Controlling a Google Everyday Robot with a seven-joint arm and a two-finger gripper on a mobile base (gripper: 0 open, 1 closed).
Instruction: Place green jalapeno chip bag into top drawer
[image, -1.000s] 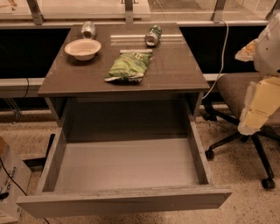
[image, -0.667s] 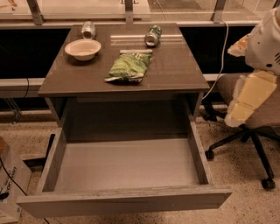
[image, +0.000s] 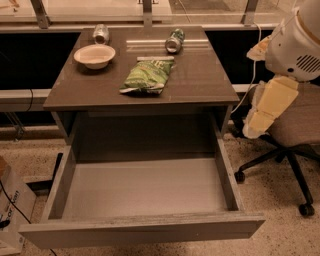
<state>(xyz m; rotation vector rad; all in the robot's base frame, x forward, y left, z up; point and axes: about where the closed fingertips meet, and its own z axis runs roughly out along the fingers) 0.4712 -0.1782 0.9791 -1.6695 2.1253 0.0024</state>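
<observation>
chip bag (image: 148, 76) lies flat on the tabletop (image: 205, 82), well apart from the open drawer (image: 145, 187) below. our gripper (image: 262, 112) hangs off to the right beside the chair (image: 295, 125); it is open. we judge the pickup is not yet begun: next we reach left over the bag and descend.

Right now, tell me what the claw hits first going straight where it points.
The claw, right of the table by the chair, points down-left. Likely first: the right wall of the top drawer, though depth is unclear and it may miss to the floor.
</observation>
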